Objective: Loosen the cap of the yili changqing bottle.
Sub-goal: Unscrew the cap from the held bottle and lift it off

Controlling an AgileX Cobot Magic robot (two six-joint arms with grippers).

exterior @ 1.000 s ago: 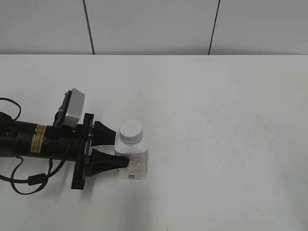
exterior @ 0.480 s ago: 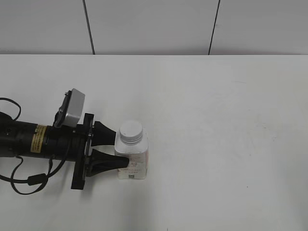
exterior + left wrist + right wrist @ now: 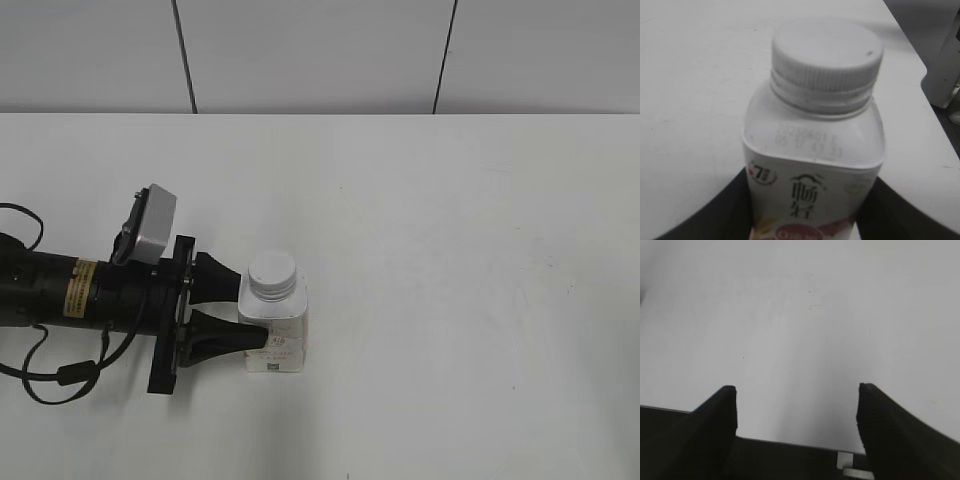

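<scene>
Exterior view: left gripper [image 3: 243, 312] clamps upright bottle [image 3: 277, 335] from 9 o'clock, cap [image 3: 272, 272] on; right gripper [image 3: 796, 410] spread wide, holding nothing.

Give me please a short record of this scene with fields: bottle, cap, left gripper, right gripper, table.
bottle: small squarish white plastic bottle with pink-red print, standing upright on the table
cap: round white ribbed screw cap, on the neck; whether it is tight or loose cannot be told
left gripper: black left gripper, shut on the bottle body from its left side, one finger on each side, below the cap
right gripper: black right gripper, open, holding nothing, only table below it
table: plain white table
</scene>
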